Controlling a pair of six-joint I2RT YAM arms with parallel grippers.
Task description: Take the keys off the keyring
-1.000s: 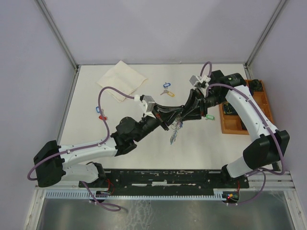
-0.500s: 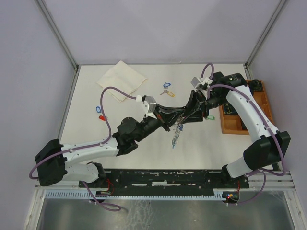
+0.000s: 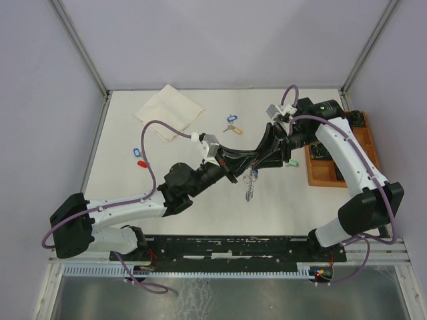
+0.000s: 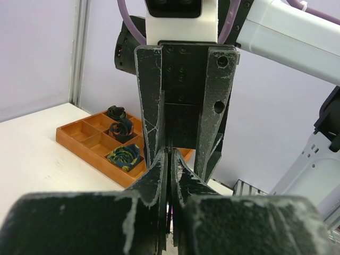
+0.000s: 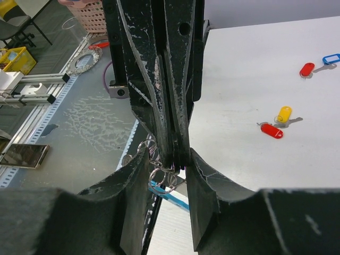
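Observation:
The keyring (image 3: 250, 186), a silvery beaded chain with small rings, hangs above the table where both grippers meet. My left gripper (image 3: 244, 164) is shut on its top; in the left wrist view its fingertips (image 4: 161, 175) press together on something thin. My right gripper (image 5: 170, 162) stands open, its fingers straddling the left fingertips. Small rings (image 5: 162, 175) and the light-blue band (image 5: 169, 193) show in the gap. Loose keys lie on the table: a blue-tagged one (image 3: 231, 118), a yellow-tagged one (image 3: 231, 129), and blue (image 3: 138, 151) and red (image 3: 141, 163) tags at the left.
An orange compartment tray (image 3: 312, 175) with dark rolled items stands at the right edge, close behind the right arm. A folded cream cloth (image 3: 169, 111) lies at the back left. A green tag (image 3: 291, 162) lies beside the tray. White walls enclose the table.
The hanging chain has swung right and now dangles straighter and shorter under the grippers. The right jaws have spread slightly. The left gripper stays shut.

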